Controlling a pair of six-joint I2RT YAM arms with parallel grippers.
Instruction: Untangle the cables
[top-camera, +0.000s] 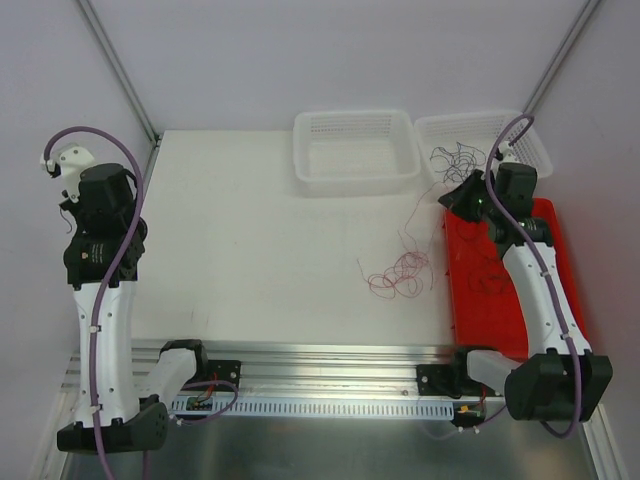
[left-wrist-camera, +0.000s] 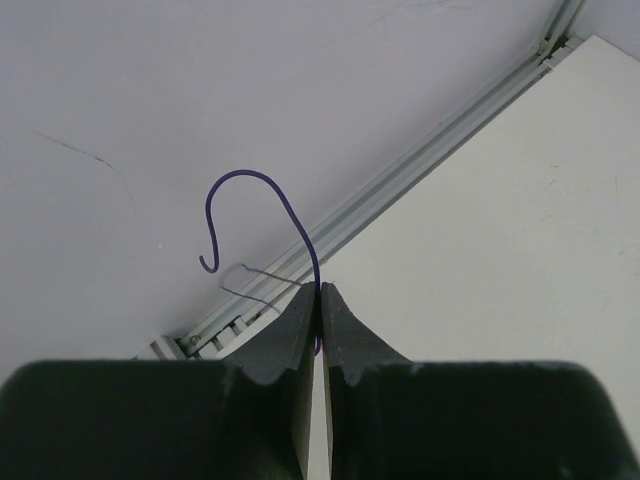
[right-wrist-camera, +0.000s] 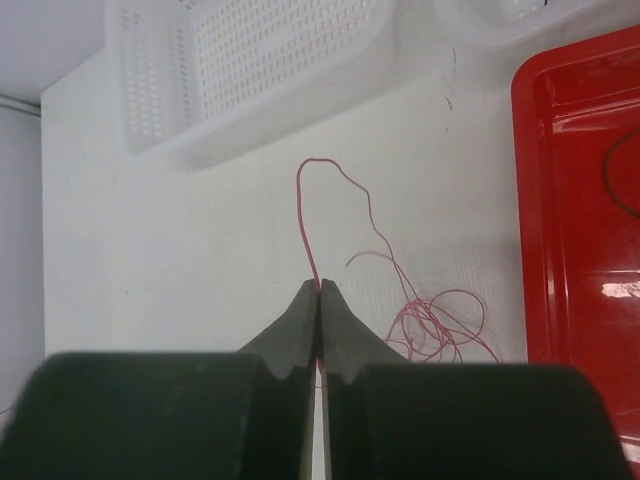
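Worktop (top-camera: 250, 230): red cable tangle (top-camera: 398, 275) near right edge, beside red tray (top-camera: 465, 290). Black cables (top-camera: 455, 158) in far-right basket (top-camera: 530, 150). Your R gripper (right-wrist-camera: 320, 285) is pinched tight on a red strand (right-wrist-camera: 302, 200); L gripper (left-wrist-camera: 320, 290), by left edge, clamps purple cable (left-wrist-camera: 250, 178)

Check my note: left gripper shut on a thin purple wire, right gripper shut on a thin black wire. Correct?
No. The right wrist view shows the right gripper shut on a thin red wire, not a black one. The left gripper is shut on the thin purple wire, as noted.
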